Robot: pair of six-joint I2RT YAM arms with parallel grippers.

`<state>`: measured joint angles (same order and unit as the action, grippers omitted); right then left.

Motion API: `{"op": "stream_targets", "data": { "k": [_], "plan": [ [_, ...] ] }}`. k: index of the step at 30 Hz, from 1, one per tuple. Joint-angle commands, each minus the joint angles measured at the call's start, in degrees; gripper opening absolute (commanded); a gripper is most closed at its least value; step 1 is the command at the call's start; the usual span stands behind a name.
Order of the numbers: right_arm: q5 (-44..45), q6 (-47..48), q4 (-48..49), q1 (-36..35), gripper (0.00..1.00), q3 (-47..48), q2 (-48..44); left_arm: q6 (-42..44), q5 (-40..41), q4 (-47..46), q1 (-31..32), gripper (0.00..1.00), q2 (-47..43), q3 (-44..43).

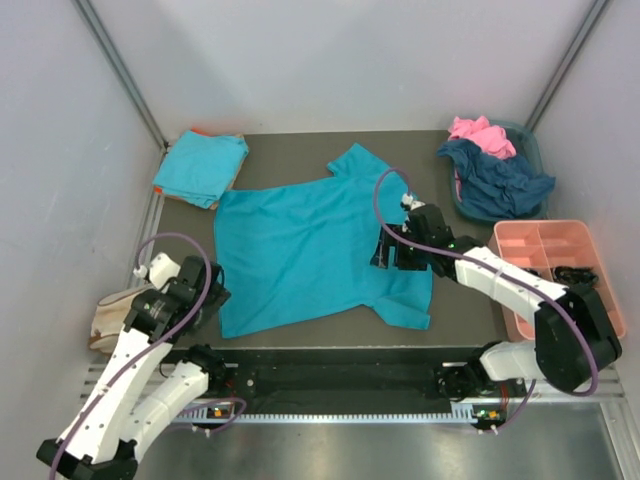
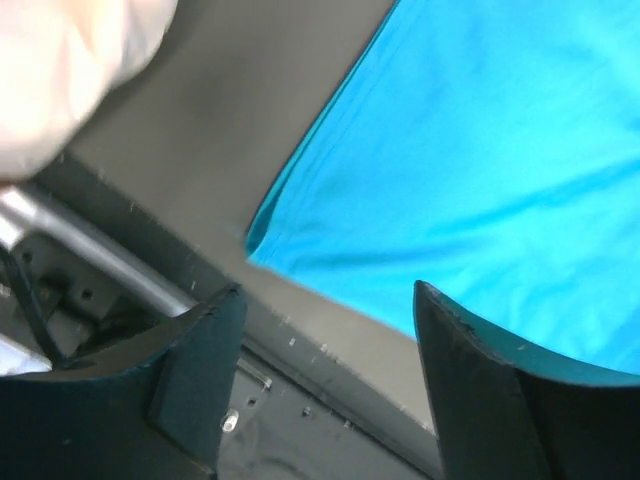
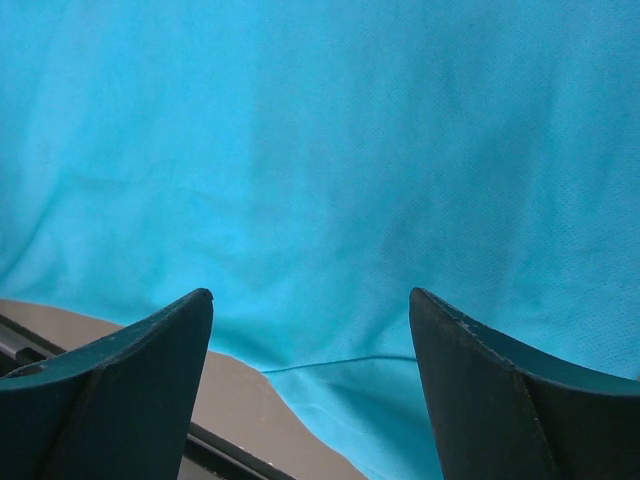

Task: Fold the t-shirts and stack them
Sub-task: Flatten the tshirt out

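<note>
A turquoise t-shirt (image 1: 310, 250) lies spread flat on the dark table mat, collar toward the right. A folded turquoise shirt (image 1: 200, 166) rests at the back left corner. My left gripper (image 1: 212, 297) is open and empty, hovering beside the shirt's near left corner (image 2: 262, 232). My right gripper (image 1: 385, 252) is open and empty above the shirt's right side, near the seam of the near sleeve (image 3: 330, 362). The shirt fills the right wrist view (image 3: 320, 150).
A teal basket (image 1: 527, 150) at the back right holds pink (image 1: 480, 135) and navy (image 1: 500, 178) clothes. A pink divided tray (image 1: 555, 270) stands at the right. A beige object (image 1: 112, 318) lies off the mat at the left. The table's front rail (image 2: 120, 265) runs below the left gripper.
</note>
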<state>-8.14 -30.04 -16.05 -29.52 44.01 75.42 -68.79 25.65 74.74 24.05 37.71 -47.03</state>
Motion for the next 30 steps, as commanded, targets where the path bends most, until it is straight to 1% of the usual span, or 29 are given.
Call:
{"op": "stream_targets", "data": {
  "k": [1, 2, 4, 5, 7, 8, 9, 10, 12, 17, 20, 24, 27, 30],
  "plan": [
    [3.7, 1.3, 2.8, -0.5, 0.80, 5.3, 1.9, 6.8, 6.3, -13.3, 0.1, 0.81, 0.7, -2.2],
    [4.6, 1.7, 2.5, -0.5, 0.80, 7.2, 2.4, 9.0, 6.3, -17.0, 0.1, 0.82, 1.7, -1.9],
    [7.0, 3.1, 1.1, -0.5, 0.82, 11.2, 4.5, 10.5, 6.3, -25.1, 0.1, 0.87, 3.5, -1.7],
    [7.9, 3.6, 0.4, -0.5, 0.82, 12.8, 5.2, 11.2, 5.0, -27.7, 0.1, 0.92, 5.6, -2.2],
    [11.6, 4.8, -0.4, -0.5, 0.84, 16.5, 7.0, 13.5, 3.9, -32.6, 0.1, 0.95, 7.8, -2.0],
    [12.5, 4.9, -0.5, 0.0, 0.85, 17.6, 7.8, 14.5, 3.4, -37.7, 0.1, 0.99, 10.2, -1.7],
    [13.4, 4.8, -0.6, 0.5, 0.87, 18.6, 9.3, 15.7, 3.4, -40.2, 0.1, 0.99, 11.4, -0.6],
    [13.4, 4.6, -0.7, 0.9, 0.87, 21.0, 10.4, 17.8, 3.4, -45.1, 0.1, 0.99, 12.7, 0.0],
    [14.3, 3.9, -0.9, 2.3, 0.87, 23.3, 12.0, 19.6, 3.6, -48.5, 0.1, 0.99, 17.0, 1.1],
    [17.5, 4.3, -1.7, 4.9, 0.87, 32.0, 19.9, 21.9, 1.4, -53.9, 0.1, 0.99, 25.5, 1.3],
    [18.9, 5.5, -3.1, 6.8, 0.87, 37.0, 24.7, 22.6, -1.0, -55.7, 0.2, 0.99, 27.7, 2.2],
    [19.7, 7.4, -4.2, 9.2, 0.87, 41.4, 29.9, 23.4, -2.4, -57.6, 0.2, 0.99, 28.7, 2.9],
    [19.2, 8.9, -6.4, 11.1, 0.86, 49.0, 35.7, 24.1, -2.9, -57.8, 0.2, 0.99, 29.0, 2.9],
    [18.3, 11.2, -7.1, 12.7, 0.86, 54.6, 41.5, 24.6, -3.0, -57.8, 0.2, 0.99, 28.8, 3.0]
  ]
}}
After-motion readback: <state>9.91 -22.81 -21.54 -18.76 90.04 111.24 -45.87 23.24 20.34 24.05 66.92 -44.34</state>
